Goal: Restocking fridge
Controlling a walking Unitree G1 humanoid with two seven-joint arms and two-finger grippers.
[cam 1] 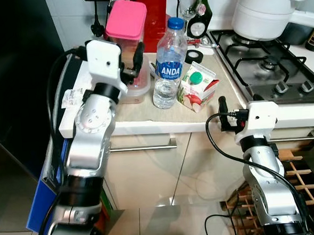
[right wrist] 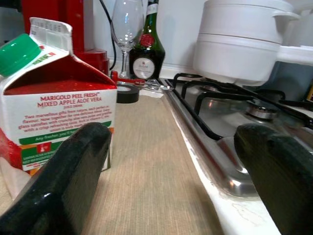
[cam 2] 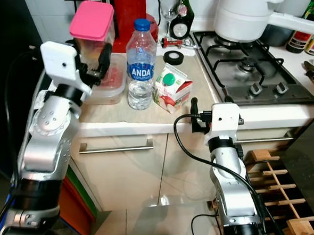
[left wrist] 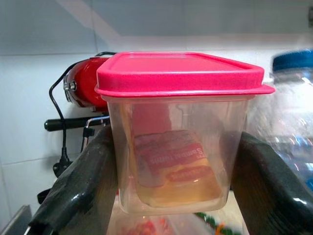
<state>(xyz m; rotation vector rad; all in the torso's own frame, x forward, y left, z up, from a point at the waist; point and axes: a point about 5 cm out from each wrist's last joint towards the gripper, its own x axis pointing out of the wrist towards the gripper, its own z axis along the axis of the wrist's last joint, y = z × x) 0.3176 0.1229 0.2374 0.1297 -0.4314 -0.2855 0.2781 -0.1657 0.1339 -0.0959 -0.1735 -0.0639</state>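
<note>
**Left tool grips the pink-lidded tub**

The left tool (cam 1: 131,59) is clamped on a clear tub with a pink lid (cam 1: 125,18), one black finger (left wrist: 80,188) on each side wall, holding it above another food container (cam 2: 109,80) on the bench (cam 1: 219,95). Beside it stand a water bottle (cam 1: 168,63) and a juice carton (cam 1: 196,87). The right tool (right wrist: 171,161) hangs at the bench edge, fingers spread wide, gripping nothing.

A home kitchen: gas hob (cam 1: 273,62) with white pot (cam 1: 265,7), countertop (cam 1: 210,111), cabinet drawers (cam 1: 149,166).
</note>
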